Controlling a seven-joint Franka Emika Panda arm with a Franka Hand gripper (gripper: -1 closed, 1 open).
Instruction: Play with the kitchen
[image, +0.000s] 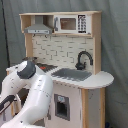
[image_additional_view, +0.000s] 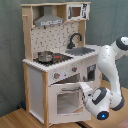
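The kitchen (image: 62, 50) is a pale wood and white toy with a grey hood (image: 38, 30), a black faucet (image: 84, 59) and a grey sink (image: 72, 75). In the second exterior view the kitchen (image_additional_view: 50, 30) shows a stovetop (image_additional_view: 59, 58) with a metal pot (image_additional_view: 45, 56) on it, and knobs (image_additional_view: 65, 73) below. My gripper (image_additional_view: 83, 89) is at the upper right edge of the oven door (image_additional_view: 64, 99), which hangs slightly ajar. In the first exterior view my white arm (image: 35, 92) covers the lower left of the kitchen and hides the gripper.
A grey curtain (image_additional_view: 107, 20) hangs behind the kitchen. The wooden floor (image_additional_view: 20, 119) runs in front of it. My arm's elbow (image_additional_view: 117, 47) rises at the second exterior view's right, beside the counter's rounded end (image: 102, 79). A toy microwave (image: 70, 23) sits in the upper shelf.
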